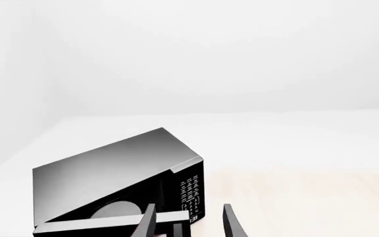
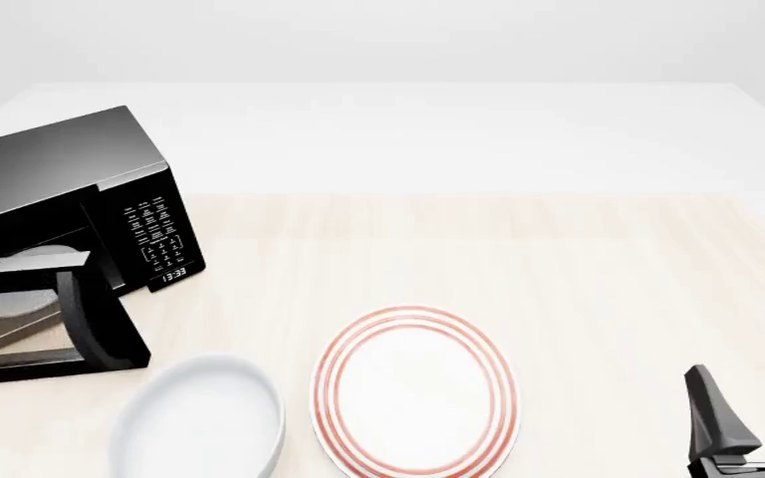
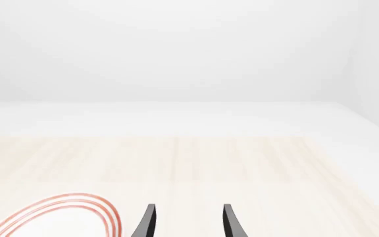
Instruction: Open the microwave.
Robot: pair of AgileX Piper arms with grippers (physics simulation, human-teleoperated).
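Observation:
The black microwave point(image 2: 51, 164) stands at the table's far left, turned so its keypad point(image 2: 156, 234) faces right and forward. Its door point(image 2: 24, 344) stands swung partly open toward me, and the round turntable shows inside. In the left wrist view the microwave point(image 1: 110, 168) is close. My left gripper point(image 1: 189, 206) is open, its fingers well clear of the free end of the door's top edge point(image 1: 91, 224). I can just pick this gripper out at the left edge of the front view. My right gripper point(image 2: 744, 370) is open and empty at the near right, and it also shows in the right wrist view point(image 3: 189, 206).
A white plate with red rings point(image 2: 416, 393) lies near the front middle, and its rim shows in the right wrist view point(image 3: 64, 217). A white bowl point(image 2: 196, 423) sits left of it, just in front of the open door. The table point(image 2: 556, 259) is light wood.

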